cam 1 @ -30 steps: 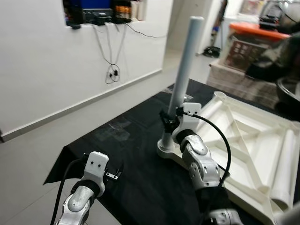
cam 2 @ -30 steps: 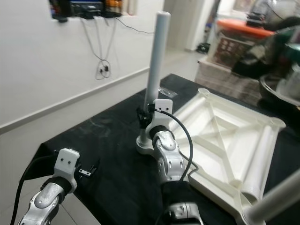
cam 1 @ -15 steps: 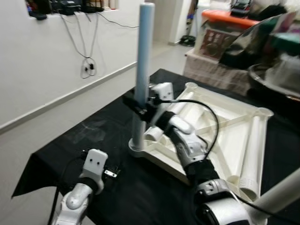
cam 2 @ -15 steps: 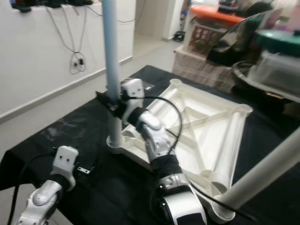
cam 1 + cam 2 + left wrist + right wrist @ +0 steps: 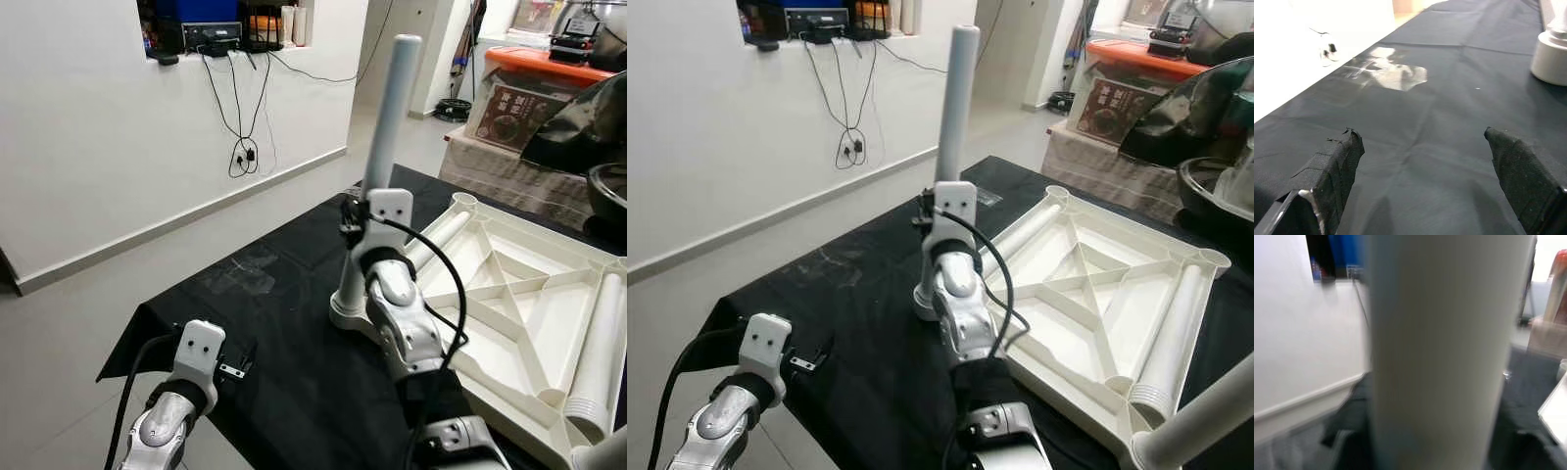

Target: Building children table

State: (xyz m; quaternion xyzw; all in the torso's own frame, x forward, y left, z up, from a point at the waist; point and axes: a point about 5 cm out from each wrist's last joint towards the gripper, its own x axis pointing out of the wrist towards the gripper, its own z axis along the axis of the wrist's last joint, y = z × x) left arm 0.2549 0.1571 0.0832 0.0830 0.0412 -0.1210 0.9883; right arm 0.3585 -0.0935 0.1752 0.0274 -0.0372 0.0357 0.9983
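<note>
Black cloth (image 5: 294, 323) covers the table, bearing an upturned white plastic children's tabletop (image 5: 529, 304). The pale round plastic leg (image 5: 382, 147) stands upright in its near-left corner socket. The right gripper (image 5: 353, 220) clasps it (fingers hidden, grip uncertain). The left gripper (image 5: 1425, 161) hovers low over the cloth, fingers spread.

- Right arm (image 5: 407, 328): silver segmented metal links, with a white boxy camera housing (image 5: 389, 209) at the wrist.
- Black cable (image 5: 446, 284) looping from the housing.
- Left arm (image 5: 162, 426): same silver links, white housing, black cable.
- Black textured fingers (image 5: 1332, 171).
</note>
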